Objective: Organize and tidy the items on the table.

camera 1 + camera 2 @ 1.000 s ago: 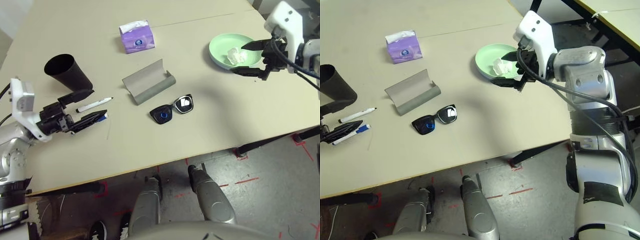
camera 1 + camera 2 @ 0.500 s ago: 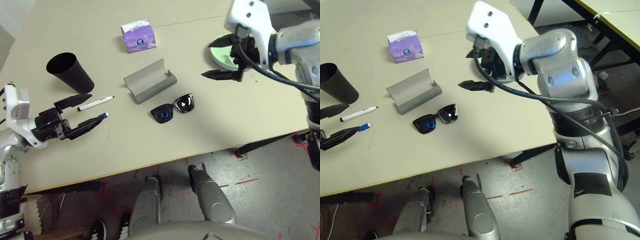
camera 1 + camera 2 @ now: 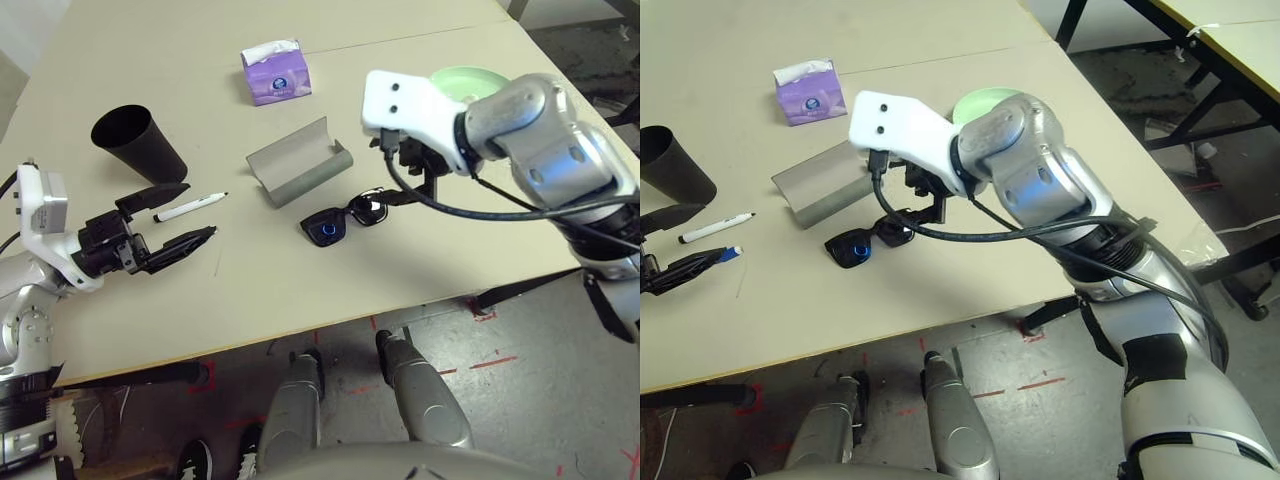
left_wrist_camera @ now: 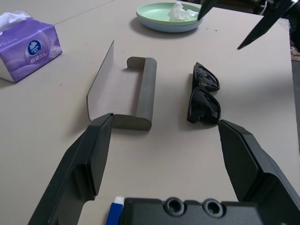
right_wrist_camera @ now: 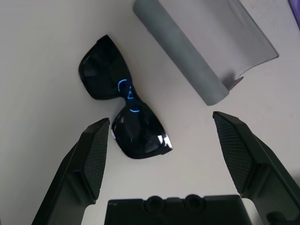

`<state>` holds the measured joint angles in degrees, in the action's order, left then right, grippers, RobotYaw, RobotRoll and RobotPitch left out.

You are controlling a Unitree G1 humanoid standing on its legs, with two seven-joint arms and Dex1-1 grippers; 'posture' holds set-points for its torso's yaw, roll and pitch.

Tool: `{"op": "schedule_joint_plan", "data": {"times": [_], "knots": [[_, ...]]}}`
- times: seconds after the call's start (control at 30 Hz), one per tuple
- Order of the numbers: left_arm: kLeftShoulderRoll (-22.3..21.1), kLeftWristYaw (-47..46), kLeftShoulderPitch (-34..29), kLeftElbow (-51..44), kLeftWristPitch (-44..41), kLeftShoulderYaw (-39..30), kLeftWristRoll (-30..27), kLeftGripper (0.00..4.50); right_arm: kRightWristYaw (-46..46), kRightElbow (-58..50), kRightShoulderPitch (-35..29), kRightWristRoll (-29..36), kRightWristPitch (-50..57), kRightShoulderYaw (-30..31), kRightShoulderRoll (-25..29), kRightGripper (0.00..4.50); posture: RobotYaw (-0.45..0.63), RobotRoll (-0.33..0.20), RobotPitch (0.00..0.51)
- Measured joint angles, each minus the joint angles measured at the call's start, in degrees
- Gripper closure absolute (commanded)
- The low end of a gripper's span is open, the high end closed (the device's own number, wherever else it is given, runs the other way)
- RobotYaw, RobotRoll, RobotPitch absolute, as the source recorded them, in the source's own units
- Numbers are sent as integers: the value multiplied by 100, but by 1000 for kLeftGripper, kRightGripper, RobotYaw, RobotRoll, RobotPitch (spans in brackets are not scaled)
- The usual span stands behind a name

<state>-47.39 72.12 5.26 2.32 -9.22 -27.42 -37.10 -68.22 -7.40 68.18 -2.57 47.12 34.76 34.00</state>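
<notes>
Hiding part of sunglasses (image 3: 343,220): right tool (image 5: 166,159), fingers spread wide.

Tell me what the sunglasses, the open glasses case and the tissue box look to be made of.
Sunglasses: likely glossy black plastic; the lenses mirror bluish light spots.
Glasses case: matte grey, thin stiff flap with a rolled edge, possibly felt or faux leather over board; the look leaves it open.
Tissue box: printed purple card or soft plastic wrap, hard to tell; white tissue pokes out the top.
</notes>
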Motion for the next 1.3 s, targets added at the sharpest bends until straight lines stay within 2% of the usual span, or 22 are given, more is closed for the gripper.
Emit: {"op": "schedule_joint_plan", "data": {"times": [0.27, 0.5, 0.83, 1.3], "knots": [[-1, 16, -9, 1, -3, 23, -1, 0, 88, 683, 147, -274, -253, 287, -800, 21, -153, 0, 260], [-3, 25, -39, 11, -2, 21, -1, 0, 184, 1141, 80, -489, -529, 462, -1241, 21, -144, 0, 264], [-3, -41, -134, -20, -19, 12, -21, 0, 233, 1466, -412, -751, -920, 517, -1383, 21, -143, 0, 267], [-11, -200, -192, -234, -93, 5, -100, 0, 385, 2084, -498, -960, -1848, 506, -1647, 21, -132, 0, 268]]}}
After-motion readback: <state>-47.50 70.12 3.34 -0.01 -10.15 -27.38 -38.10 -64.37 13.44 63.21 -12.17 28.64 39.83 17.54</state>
